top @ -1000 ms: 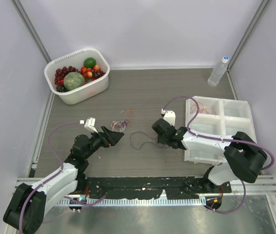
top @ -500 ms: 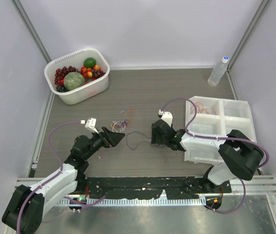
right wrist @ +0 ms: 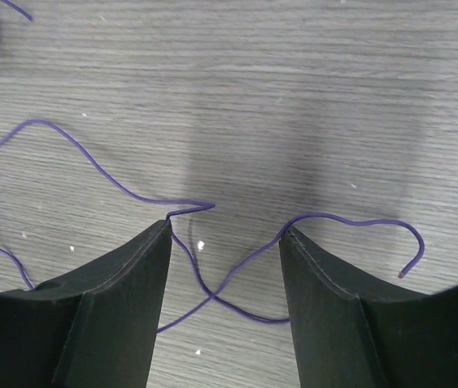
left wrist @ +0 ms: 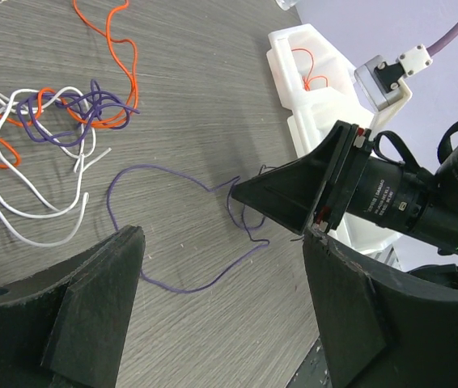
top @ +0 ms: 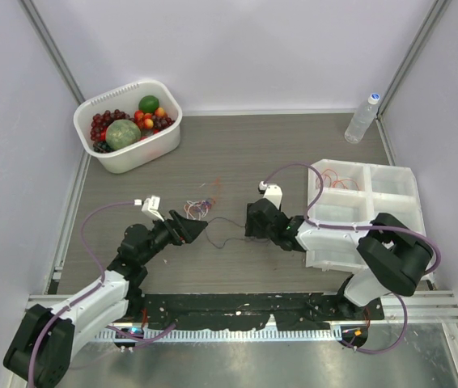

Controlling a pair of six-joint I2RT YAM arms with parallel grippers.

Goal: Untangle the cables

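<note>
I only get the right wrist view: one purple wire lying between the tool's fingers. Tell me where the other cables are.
Observer: A tangle of white, orange and purple wires lies just left of your purple wire.
Operator: Report the left tool.
Observer: The left tool is open and empty, and faces your right tool across the purple wire.
Operator: Now the tray.
Observer: The white tray on the right has a thin orange wire in its far-left compartment.
</note>
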